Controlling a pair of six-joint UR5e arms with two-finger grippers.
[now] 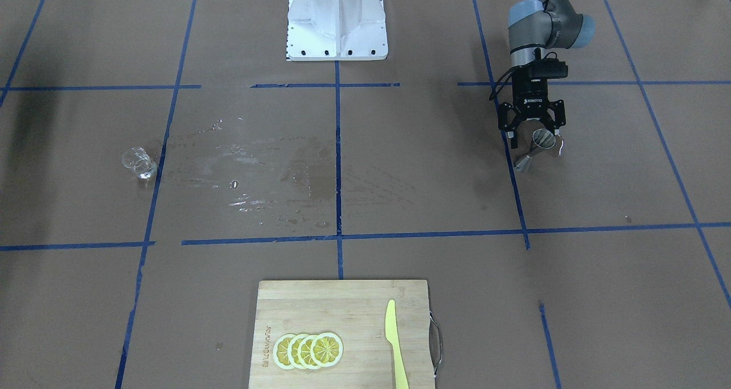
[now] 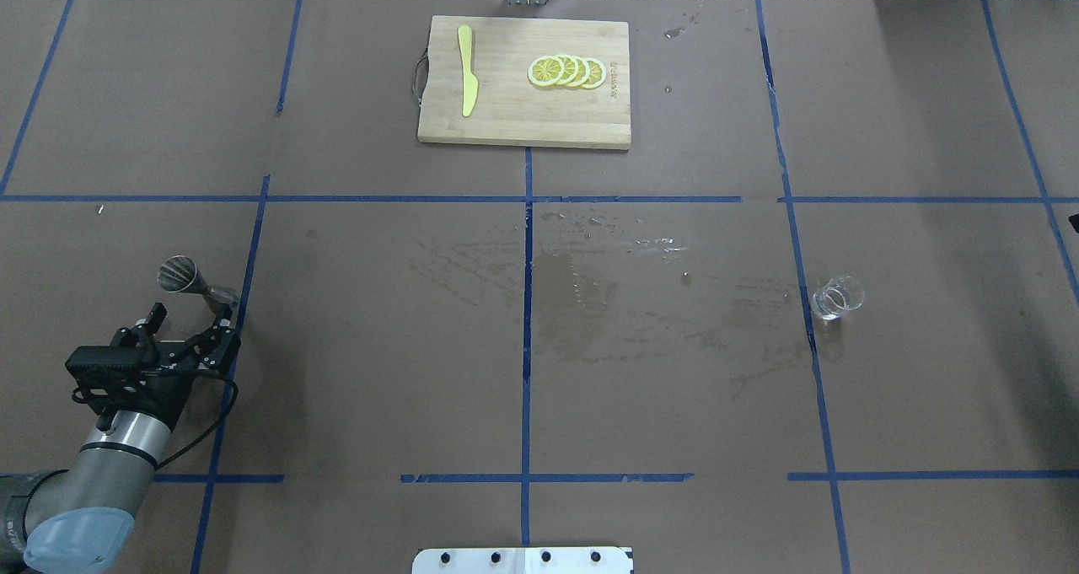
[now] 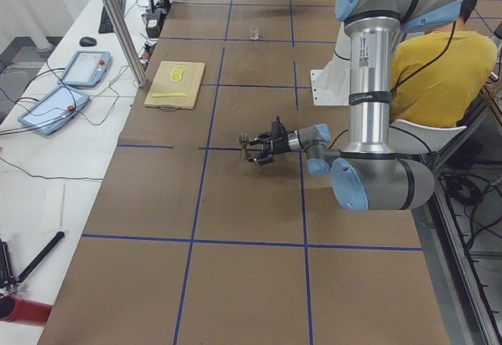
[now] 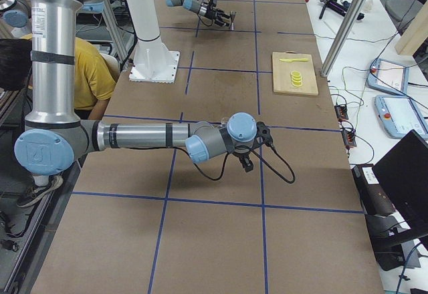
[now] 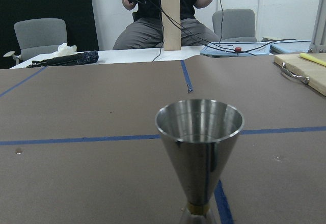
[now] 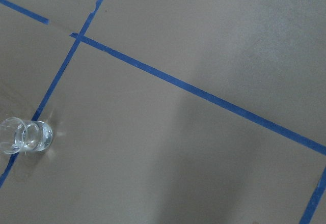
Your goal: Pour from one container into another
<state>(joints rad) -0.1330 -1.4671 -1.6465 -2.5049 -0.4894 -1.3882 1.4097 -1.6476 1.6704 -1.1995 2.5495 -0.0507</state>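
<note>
Steel jigger (image 2: 179, 274) upright just beyond open left gripper (image 2: 191, 313).
Jaws spread wide on nothing, near the left edge of the table (image 2: 379, 346); jigger clear of both fingertips; small glass (image 2: 836, 297) well apart toward the right edge; right gripper (image 4: 248, 165): opening not discernible.
</note>
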